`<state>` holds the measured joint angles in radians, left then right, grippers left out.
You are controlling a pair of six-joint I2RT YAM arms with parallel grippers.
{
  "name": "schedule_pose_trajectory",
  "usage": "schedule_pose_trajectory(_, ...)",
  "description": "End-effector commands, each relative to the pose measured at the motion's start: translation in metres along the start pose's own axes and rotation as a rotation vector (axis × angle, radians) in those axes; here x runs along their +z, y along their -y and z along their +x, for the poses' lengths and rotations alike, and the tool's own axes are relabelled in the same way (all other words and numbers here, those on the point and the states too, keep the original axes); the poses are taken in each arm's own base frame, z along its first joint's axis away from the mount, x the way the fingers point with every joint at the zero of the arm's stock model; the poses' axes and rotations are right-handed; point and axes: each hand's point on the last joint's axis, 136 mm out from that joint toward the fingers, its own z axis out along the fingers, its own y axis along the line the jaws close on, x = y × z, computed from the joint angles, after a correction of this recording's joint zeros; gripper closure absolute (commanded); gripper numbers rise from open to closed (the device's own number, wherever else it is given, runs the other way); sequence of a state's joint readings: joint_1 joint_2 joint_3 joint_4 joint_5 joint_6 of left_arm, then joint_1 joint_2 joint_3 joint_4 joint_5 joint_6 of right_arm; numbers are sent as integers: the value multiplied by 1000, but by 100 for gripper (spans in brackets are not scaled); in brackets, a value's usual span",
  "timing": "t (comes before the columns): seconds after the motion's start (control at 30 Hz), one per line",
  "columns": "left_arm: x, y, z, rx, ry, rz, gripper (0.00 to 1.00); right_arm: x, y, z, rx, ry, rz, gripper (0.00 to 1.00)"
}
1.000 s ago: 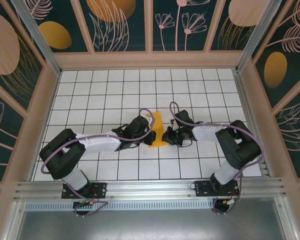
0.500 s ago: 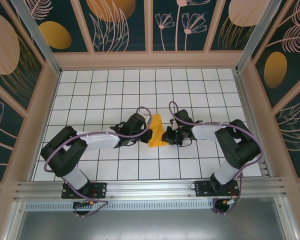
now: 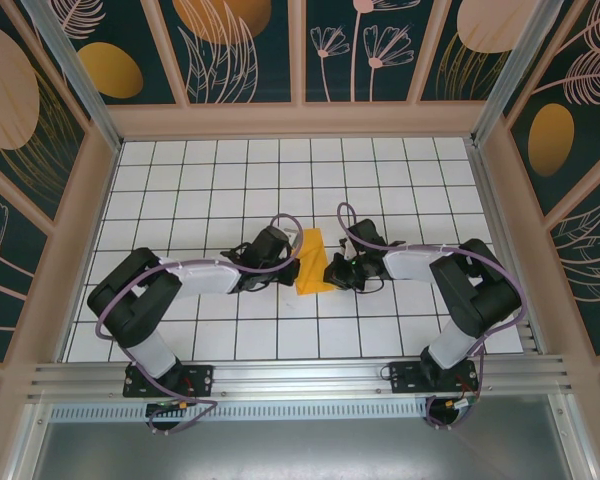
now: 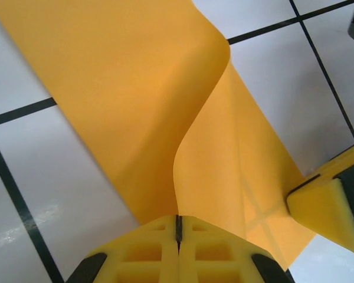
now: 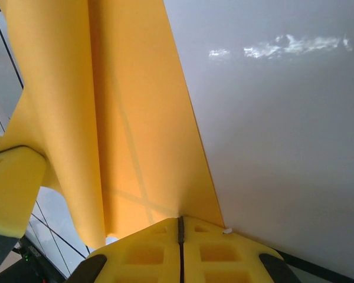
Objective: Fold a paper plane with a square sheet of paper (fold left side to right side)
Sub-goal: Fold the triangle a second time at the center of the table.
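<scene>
The orange-yellow sheet of paper (image 3: pixel 313 260) lies mid-table, bent into a narrow shape between both grippers. My left gripper (image 3: pixel 294 268) is shut on its left edge; in the left wrist view the paper (image 4: pixel 135 100) curls up in an S-bend from the closed jaws (image 4: pixel 178 219). My right gripper (image 3: pixel 332 270) is shut on the right edge, and the paper (image 5: pixel 135 118) runs up from its closed jaws (image 5: pixel 180 221) with the table's grid lines showing faintly through. One fingertip (image 4: pixel 327 203) of the right gripper shows at the left wrist view's right edge.
A white tiled table (image 3: pixel 200 190) with black grid lines stretches around the arms. Patterned walls with wooden frames (image 3: pixel 300 120) enclose it on three sides. An aluminium rail (image 3: pixel 300 380) runs along the near edge by the arm bases.
My left gripper has drawn back a little to the left with the paper's edge. The paper is still bent into much the same narrow shape. The right gripper has stayed put.
</scene>
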<state>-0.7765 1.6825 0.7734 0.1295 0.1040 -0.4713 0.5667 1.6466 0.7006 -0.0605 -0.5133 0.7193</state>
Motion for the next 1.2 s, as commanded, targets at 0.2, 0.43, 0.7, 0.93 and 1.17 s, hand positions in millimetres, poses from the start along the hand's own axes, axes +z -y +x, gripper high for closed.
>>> schedule_pose_trajectory(0.2,4,0,-14,28,15,-8,100,9,30,14,30,-47,118,91)
schedule_pose_trajectory(0.43,13,-4,-10,25,-2,-23,100,10,31,15,32,-50,121,91)
schedule_pose_trajectory(0.7,17,-4,-11,28,-6,-25,100,10,32,16,32,-53,126,91)
schedule_pose_trajectory(0.93,21,-5,-9,27,-14,-30,100,11,33,16,35,-55,127,91)
schedule_pose_trajectory(1.17,24,-6,-5,24,-29,-25,100,11,33,16,32,-55,123,91)
